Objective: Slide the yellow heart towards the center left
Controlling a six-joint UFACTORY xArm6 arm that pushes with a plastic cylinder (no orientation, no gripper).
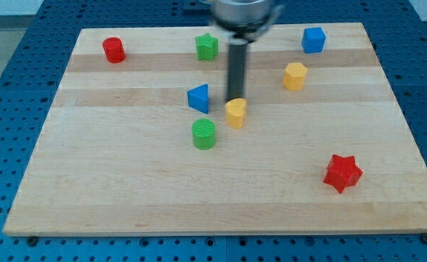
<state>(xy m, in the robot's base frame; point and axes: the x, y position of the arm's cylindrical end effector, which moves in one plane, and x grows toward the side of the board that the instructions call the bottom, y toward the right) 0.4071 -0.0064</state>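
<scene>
The rod comes straight down from the view's top, and my tip (pixel 236 99) sits at the top edge of the yellow heart (pixel 236 113), touching it or nearly so. There is no gripper on this arm, only the rod, so nothing opens or closes. The yellow heart lies near the middle of the wooden board (pixel 126 196). Just to the view's left of the tip is the blue triangle (pixel 198 98), and the green cylinder (pixel 204 135) stands just below and left of the heart, apart from it. Further out, the green star (pixel 207 47) is near the top edge, the red cylinder (pixel 114 50) at top left, the yellow hexagon (pixel 294 76) to the right, the blue cube (pixel 313 40) at top right, and the red star (pixel 342 173) at lower right.
</scene>
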